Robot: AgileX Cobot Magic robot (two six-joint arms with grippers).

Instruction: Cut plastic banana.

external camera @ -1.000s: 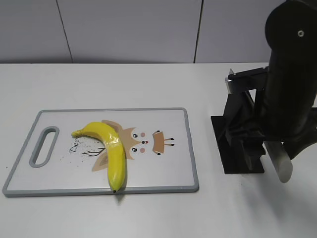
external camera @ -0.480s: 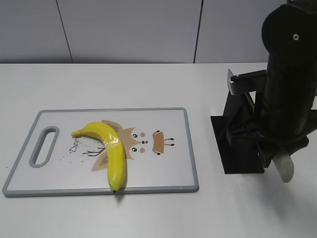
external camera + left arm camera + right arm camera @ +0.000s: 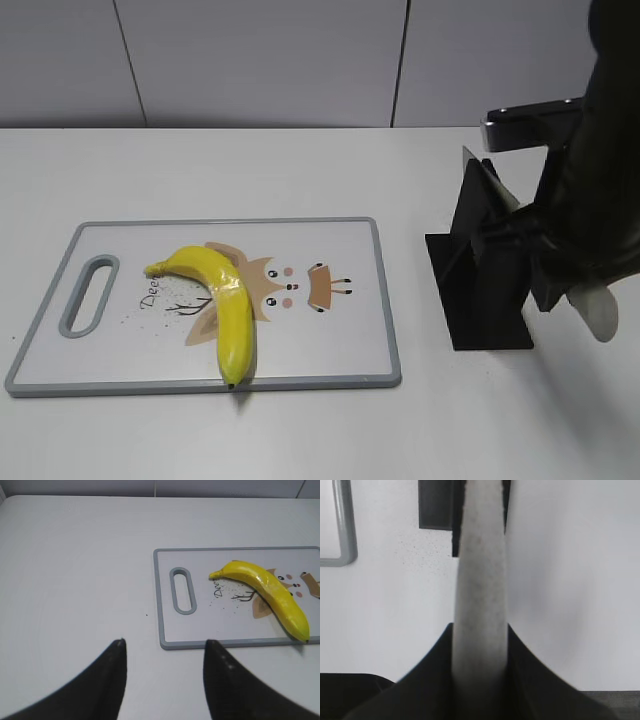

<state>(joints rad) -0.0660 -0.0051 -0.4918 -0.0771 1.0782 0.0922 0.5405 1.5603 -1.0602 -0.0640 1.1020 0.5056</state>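
Observation:
The plastic banana (image 3: 225,300) is glossy yellow and curved, lying on the left half of the cutting board (image 3: 390,300); it also shows in the left wrist view (image 3: 272,592). My right gripper (image 3: 562,285) is shut on a knife's pale handle (image 3: 600,312), seen between its jaws in the right wrist view (image 3: 480,580). The grey blade (image 3: 490,180) slants up out of the black knife stand (image 3: 485,300). My left gripper (image 3: 164,642) is open and empty above the bare table, left of the board's front corner (image 3: 165,642). It is out of the exterior view.
The board has a grey rim, a handle slot (image 3: 88,295) at its left end and a cartoon print. The black stand's flat base (image 3: 445,330) lies just right of the board. The table is white, with a grey wall behind.
My right arm has risen with the knife. The handle sits higher and farther right, and the blade now shows slanting out of the stand. The banana has not moved.

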